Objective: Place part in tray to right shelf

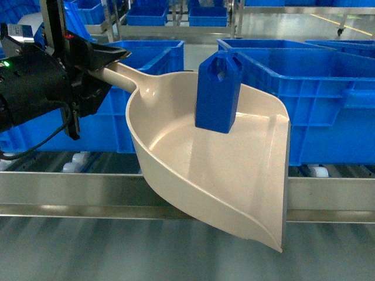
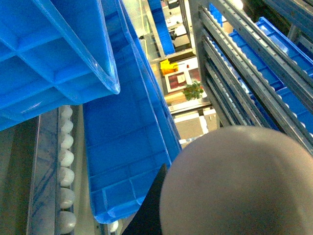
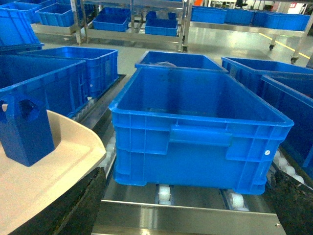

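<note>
**Bright overhead light, soft focus at close range**

Even, cool light is cast from above, and pale glare is thrown off the polished floor (image 3: 230, 36) and the steel rail (image 1: 70, 193). A soft sheen is seen inside the tray (image 1: 176, 140); a faint shadow is laid beneath the part (image 1: 218, 93). The foreground of the head view is sharp. In the left wrist view, the tray's underside (image 2: 239, 186) is rendered as a blurred dome, and the crates (image 2: 127, 137) are steeply skewed.
</note>
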Tool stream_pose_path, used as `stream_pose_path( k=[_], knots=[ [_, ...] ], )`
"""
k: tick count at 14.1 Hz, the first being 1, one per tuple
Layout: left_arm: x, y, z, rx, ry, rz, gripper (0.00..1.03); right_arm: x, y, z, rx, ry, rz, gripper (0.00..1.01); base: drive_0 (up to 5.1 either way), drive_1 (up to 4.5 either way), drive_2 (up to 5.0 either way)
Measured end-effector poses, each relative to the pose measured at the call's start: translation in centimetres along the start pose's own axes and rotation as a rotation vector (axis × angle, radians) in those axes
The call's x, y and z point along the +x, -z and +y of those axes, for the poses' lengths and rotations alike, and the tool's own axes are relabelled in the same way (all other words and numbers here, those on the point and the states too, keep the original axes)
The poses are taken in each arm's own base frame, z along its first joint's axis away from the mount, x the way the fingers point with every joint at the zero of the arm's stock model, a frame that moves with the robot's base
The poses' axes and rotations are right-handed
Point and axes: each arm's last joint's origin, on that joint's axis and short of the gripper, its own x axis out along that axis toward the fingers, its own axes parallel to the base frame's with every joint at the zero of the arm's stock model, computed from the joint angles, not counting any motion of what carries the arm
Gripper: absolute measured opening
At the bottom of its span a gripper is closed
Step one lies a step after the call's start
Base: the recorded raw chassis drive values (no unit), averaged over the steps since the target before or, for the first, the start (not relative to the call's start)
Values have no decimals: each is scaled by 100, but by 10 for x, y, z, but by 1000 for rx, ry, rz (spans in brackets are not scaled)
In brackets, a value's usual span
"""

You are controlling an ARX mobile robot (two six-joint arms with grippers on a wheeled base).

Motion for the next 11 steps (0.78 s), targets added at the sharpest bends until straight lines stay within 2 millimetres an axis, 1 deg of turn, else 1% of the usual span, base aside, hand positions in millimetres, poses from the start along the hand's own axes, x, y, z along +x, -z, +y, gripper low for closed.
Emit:
stream_pose_path(
  k=[11],
  knots=[
    [0,0,0,0,0,0,14,0,0,0,0,0,0,98,0,0,0]
  ],
)
